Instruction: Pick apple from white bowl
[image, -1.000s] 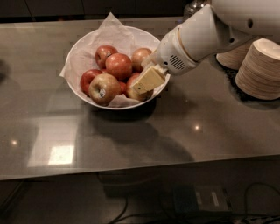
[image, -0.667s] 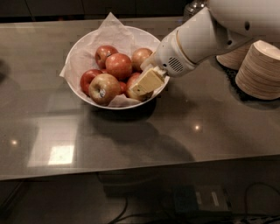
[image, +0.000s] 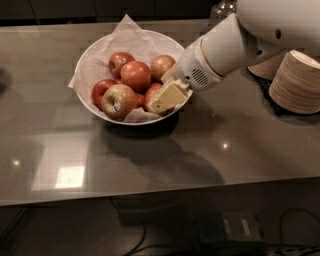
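Observation:
The white bowl (image: 95, 52), lined with crinkled white paper, stands on the grey table and holds several apples. My gripper (image: 162, 101) reaches down into the bowl's right front from the right, its pale yellow tip against a red-orange apple (image: 150, 93). The gripper hides most of this apple. A yellow-red apple with a small sticker (image: 119, 101) lies at the bowl's front left. Red apples (image: 135, 75) fill the middle and back, and a paler one (image: 162, 65) lies just behind the gripper.
Stacks of tan paper plates (image: 297, 82) stand at the right of the table, close under my white arm (image: 235, 45). The glossy grey tabletop (image: 150, 160) stretches in front of the bowl to its near edge.

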